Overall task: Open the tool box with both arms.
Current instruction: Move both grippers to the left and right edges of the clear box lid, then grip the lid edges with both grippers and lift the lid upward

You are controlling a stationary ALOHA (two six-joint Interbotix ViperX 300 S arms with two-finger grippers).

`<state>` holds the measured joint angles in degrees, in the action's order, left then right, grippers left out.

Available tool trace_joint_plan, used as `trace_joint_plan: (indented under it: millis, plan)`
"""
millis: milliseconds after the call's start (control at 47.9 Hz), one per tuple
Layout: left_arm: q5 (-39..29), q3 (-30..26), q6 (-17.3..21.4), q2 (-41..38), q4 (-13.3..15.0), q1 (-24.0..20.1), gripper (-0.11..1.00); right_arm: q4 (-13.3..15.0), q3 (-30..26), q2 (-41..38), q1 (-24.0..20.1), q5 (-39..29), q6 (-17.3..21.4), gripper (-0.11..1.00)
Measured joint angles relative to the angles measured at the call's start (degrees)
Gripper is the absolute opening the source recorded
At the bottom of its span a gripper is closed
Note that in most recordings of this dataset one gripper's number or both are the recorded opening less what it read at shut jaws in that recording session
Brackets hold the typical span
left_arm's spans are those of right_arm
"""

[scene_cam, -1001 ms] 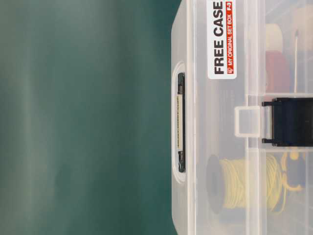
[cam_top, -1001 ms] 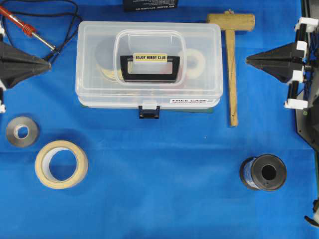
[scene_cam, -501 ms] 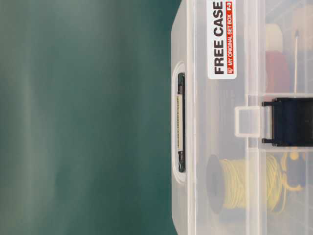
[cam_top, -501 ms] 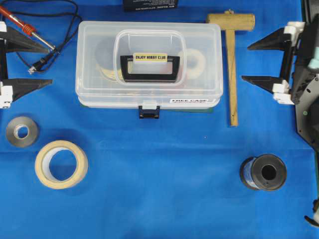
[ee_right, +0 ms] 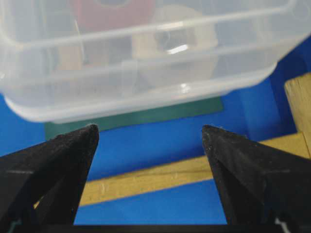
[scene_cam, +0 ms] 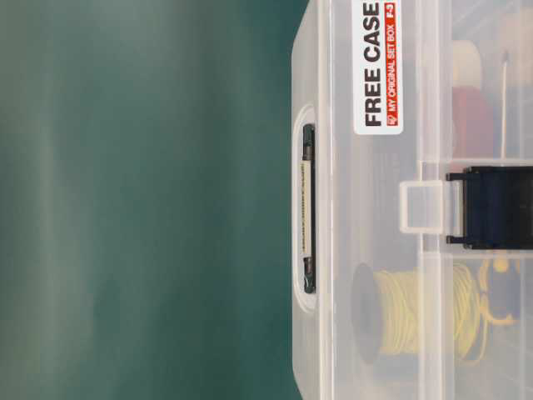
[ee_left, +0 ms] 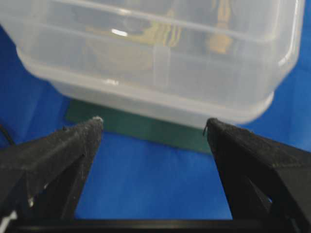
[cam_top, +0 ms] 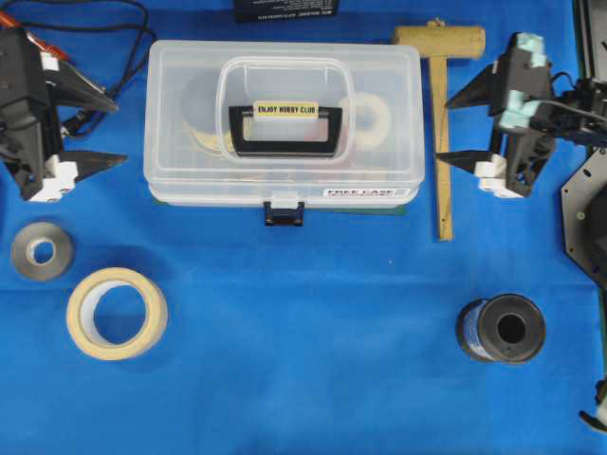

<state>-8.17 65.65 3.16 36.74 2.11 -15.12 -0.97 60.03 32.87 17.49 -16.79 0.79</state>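
Your tool box sits closed at upper centre of the table, black latch facing the lower edge. The left pincer and right pincer flank its ends, jaws apart, holding nothing — likely poised to brace it. The table-level view most clearly shows yellow wire inside.

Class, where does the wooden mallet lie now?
In the overhead view, the wooden mallet lies right of the clear plastic tool box, between it and the open right gripper.
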Motion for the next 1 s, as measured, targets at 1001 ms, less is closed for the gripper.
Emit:
trace_joint_plan:
  millis: [1001]
  plan:
    - [1.58, -3.96, -2.29, -7.73, 0.00, 1.76, 0.92, 0.35, -4.22, -4.83, -2.02, 0.09, -0.18, 0.84]
